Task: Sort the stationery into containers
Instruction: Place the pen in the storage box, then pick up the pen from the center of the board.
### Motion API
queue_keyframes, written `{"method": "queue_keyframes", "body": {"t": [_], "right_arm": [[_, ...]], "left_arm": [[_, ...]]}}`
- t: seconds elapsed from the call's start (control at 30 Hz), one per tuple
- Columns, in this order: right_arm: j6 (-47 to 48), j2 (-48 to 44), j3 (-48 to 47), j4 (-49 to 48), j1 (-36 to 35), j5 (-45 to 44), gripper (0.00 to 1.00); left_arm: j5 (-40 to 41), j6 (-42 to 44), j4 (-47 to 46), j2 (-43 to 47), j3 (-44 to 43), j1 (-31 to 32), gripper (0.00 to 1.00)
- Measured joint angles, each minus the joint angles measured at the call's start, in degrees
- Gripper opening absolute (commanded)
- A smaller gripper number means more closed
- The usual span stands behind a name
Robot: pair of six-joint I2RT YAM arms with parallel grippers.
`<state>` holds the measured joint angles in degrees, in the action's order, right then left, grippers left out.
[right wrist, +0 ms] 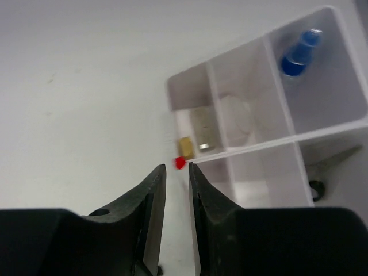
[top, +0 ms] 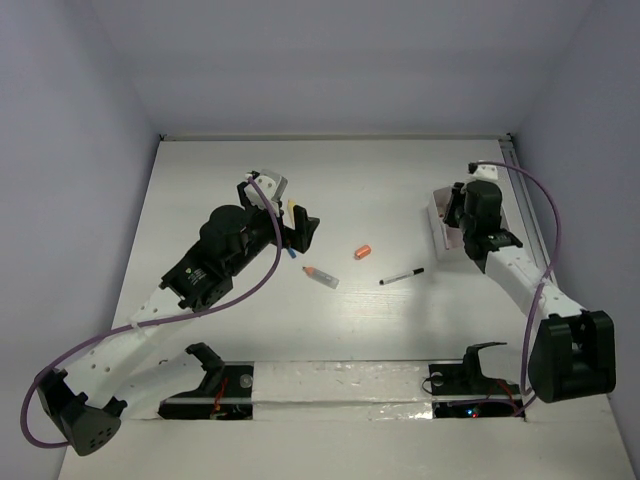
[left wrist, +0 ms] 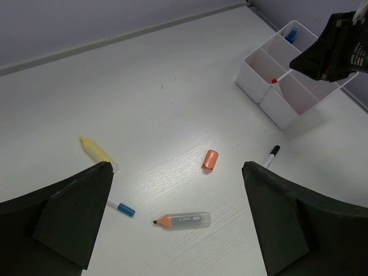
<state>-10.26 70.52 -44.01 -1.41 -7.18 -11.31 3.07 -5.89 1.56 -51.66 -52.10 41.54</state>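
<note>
Toward three o'clock on the counter [top: 400, 180], the white organizer [left wrist: 250, 77] already holds scissors [right wrist: 333, 156] and a blue-capped item [right wrist: 299, 52], so sorting looks about half done. Toward ten o'clock the left fingers [left wrist: 69, 213] gape empty; the right fingers [right wrist: 144, 218], narrowly parted over the organizer, flank the red-capped pen [left wrist: 275, 80], gripped or not I cannot tell. Near centre lie the black marker [left wrist: 271, 154], orange-tipped marker [left wrist: 184, 219], yellow stick [left wrist: 96, 150], blue-tipped pen [left wrist: 121, 207] and orange cap [left wrist: 210, 159].

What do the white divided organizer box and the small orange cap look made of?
White divided organizer box: likely plastic, smooth, thin slightly translucent walls. Small orange cap: probably plastic too, opaque, satin, evenly coloured moulded shape.
</note>
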Motion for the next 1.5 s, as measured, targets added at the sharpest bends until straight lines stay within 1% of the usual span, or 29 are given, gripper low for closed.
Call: {"method": "queue_keyframes", "body": {"t": [0.07,0.17,0.23,0.3,0.4,0.43,0.57,0.73,1.03,1.33,1.43,1.5], "right_arm": [[0.3,-0.2,-3.0,4.7,-2.2,3.4,0.26],[0.4,1.5,-9.8,12.4,-7.4,8.9,0.26],[0.6,4.3,-14.5,17.7,-12.3,11.3,0.30],[0.9,7.9,-17.6,22.1,-17.2,12.2,0.37],[0.5,13.2,-18.2,29.4,-23.0,10.8,0.49],[0.3,14.8,-17.9,32.3,-24.1,10.4,0.58],[0.1,16.2,-15.8,40.3,-24.2,9.7,0.63],[1.3,17.0,-15.8,42.2,-23.9,9.8,0.67],[5.7,25.9,-16.7,46.1,-24.4,6.5,0.73],[11.6,27.8,-20.1,46.0,-27.7,2.0,0.74],[13.9,28.1,-20.1,45.7,-28.3,2.3,0.74],[15.3,28.6,-20.1,45.3,-28.5,3.4,0.72]], "left_arm": [[0.0,0.0,0.0,0.0,0.0,0.0,0.95],[0.0,0.0,0.0,0.0,0.0,0.0,0.95],[0.1,0.0,0.0,-0.1,0.0,0.0,0.95],[0.3,-0.1,0.0,-0.2,0.0,0.0,0.95],[0.4,-0.5,0.0,-0.5,0.0,0.0,0.95],[0.3,-0.7,0.0,-0.7,0.0,0.0,0.95],[0.0,-1.3,0.0,-1.1,0.0,-0.1,0.95],[0.0,-1.5,0.0,-1.1,0.0,-0.2,0.95],[0.2,-1.5,0.0,-1.1,0.0,-0.3,0.95],[0.2,-1.5,0.0,-1.1,0.0,-0.4,0.95],[0.2,-1.5,0.0,-1.1,0.0,-0.4,0.95],[0.2,-1.5,0.0,-1.1,0.0,-0.4,0.95]]}}
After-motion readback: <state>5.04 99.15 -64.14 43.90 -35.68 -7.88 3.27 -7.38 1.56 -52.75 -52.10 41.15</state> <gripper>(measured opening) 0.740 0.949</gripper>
